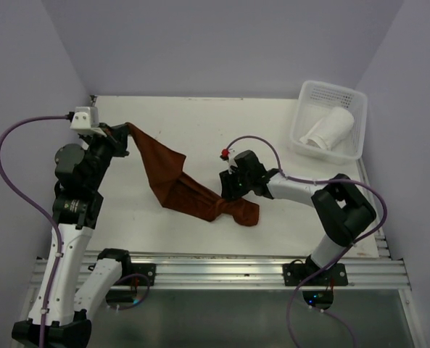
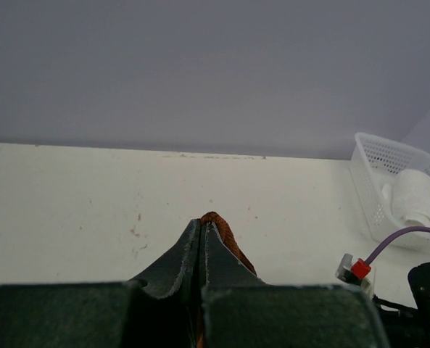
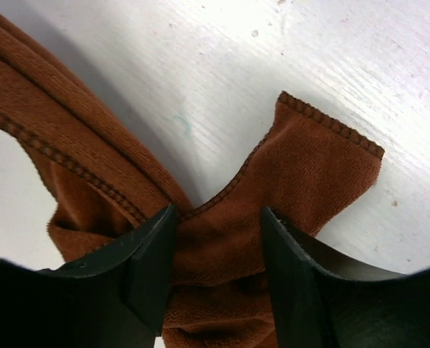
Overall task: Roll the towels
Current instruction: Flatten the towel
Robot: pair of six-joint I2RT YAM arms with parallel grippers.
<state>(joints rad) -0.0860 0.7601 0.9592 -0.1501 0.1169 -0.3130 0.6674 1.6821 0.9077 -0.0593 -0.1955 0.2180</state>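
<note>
The rust-brown towel (image 1: 172, 172) hangs stretched from the far left down to a bunched end on the table near the middle. My left gripper (image 1: 122, 132) holds it raised, shut on a corner of the towel (image 2: 224, 230) that pokes out at its fingertips (image 2: 202, 223). My right gripper (image 1: 227, 190) is low over the bunched end, open, with its fingers either side of the folds of the brown towel (image 3: 312, 163) lying on the table. The white towel (image 1: 329, 127) lies rolled in the basket and shows in the left wrist view (image 2: 415, 197) too.
A white perforated basket (image 1: 308, 93) stands at the far right corner of the table, also seen from the left wrist (image 2: 370, 163). Purple walls close the table on three sides. A metal rail (image 1: 222, 272) runs along the near edge.
</note>
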